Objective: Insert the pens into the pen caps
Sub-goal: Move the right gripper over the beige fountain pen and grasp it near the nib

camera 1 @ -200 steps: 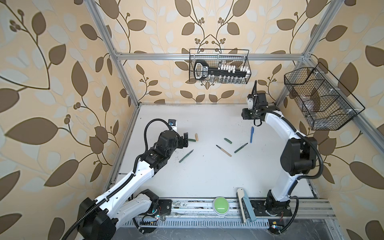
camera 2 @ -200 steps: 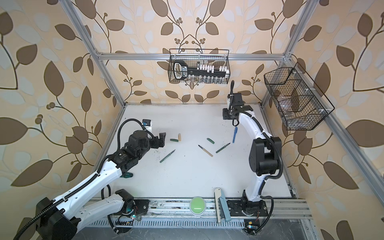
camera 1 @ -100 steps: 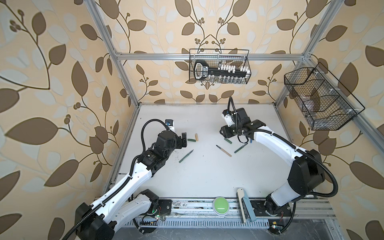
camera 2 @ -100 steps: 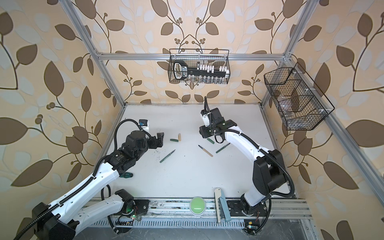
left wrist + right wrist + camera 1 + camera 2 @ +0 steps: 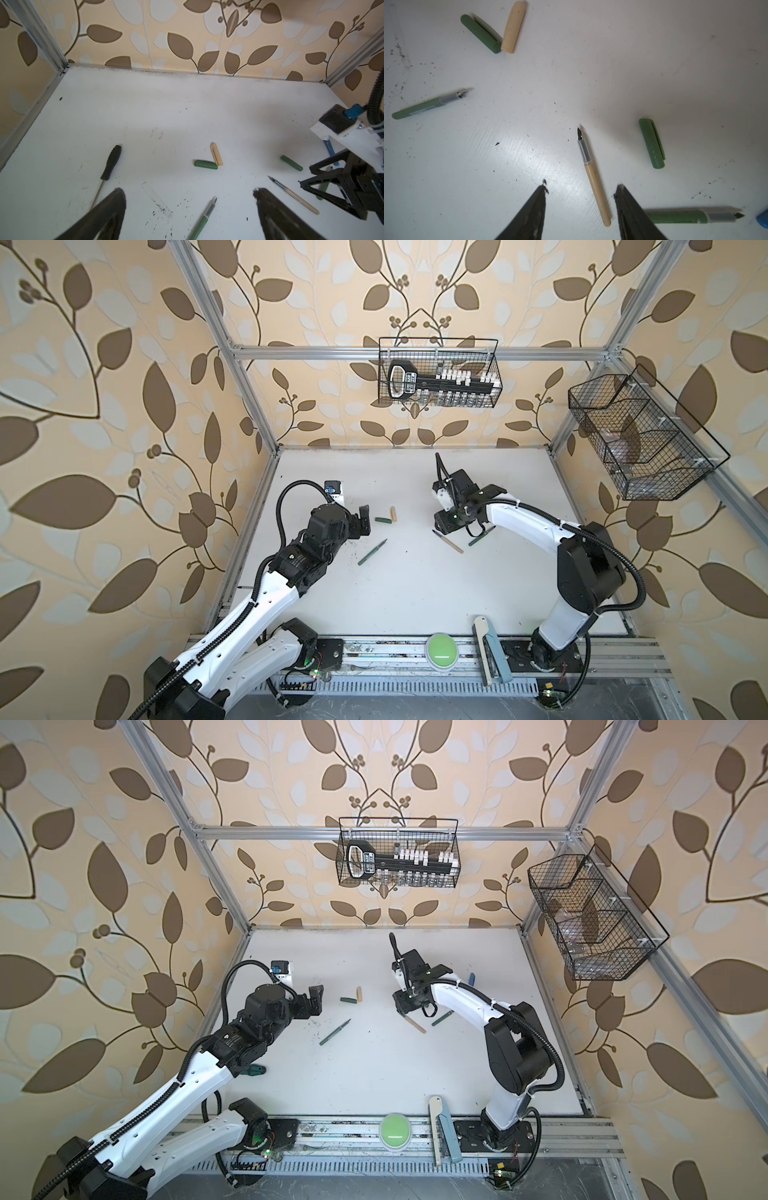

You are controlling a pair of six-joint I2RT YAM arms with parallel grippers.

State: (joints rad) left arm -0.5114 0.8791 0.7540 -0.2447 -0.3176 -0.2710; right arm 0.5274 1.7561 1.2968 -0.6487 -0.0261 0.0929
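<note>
Beige plastic pen (image 5: 593,180) up next, looks like: just swung right gripper (image 5: 581,185) over it, jaws apart, clutching nothing; left gripper (image 5: 188,191) gaping, idle.

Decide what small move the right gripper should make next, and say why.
Probably lower the right gripper and close it on the beige pen. In the right wrist view the pen lies flat and uncapped, its rear half between the gripper's open fingers, not yet held. The beige cap lies apart from it, beside a green cap.
</note>
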